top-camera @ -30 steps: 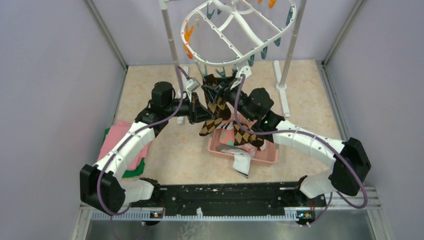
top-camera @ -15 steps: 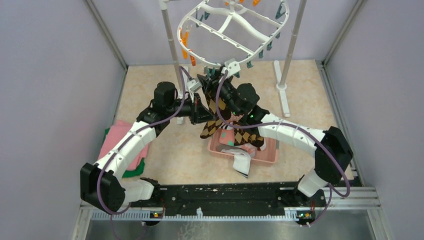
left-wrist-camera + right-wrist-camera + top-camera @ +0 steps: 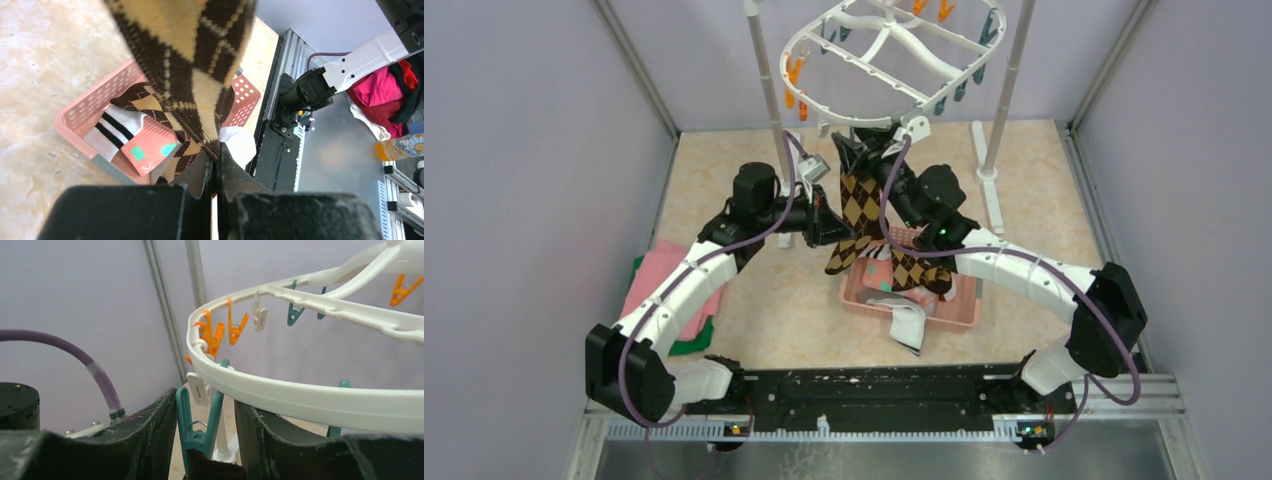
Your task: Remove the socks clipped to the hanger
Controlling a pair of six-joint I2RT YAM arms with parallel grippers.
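The white oval hanger point(image 3: 894, 50) hangs from the stand, orange and teal clips dangling from it. A brown-tan argyle sock point(image 3: 861, 200) hangs from a teal clip point(image 3: 200, 425) under the ring point(image 3: 310, 395). My right gripper point(image 3: 206, 399) is open around that clip: the left finger touches one clip arm, and a small gap remains on the right. My left gripper point(image 3: 216, 150) is shut on the middle of the argyle sock point(image 3: 190, 65). In the top view it sits above the sock's lower end point(image 3: 849, 238).
A pink basket point(image 3: 80, 112) below holds a white sock with black stripes point(image 3: 112, 130), a pink spotted sock point(image 3: 150, 147) and another argyle sock point(image 3: 145, 100). Folded pink and green cloths point(image 3: 669, 290) lie at the left. Two stand poles point(image 3: 769, 90) point(image 3: 1009, 90) flank the hanger.
The right gripper rose to the clip under the ring and its jaws narrowed around it. The hanger swung and tilted. The left arm kept its hold without moving.
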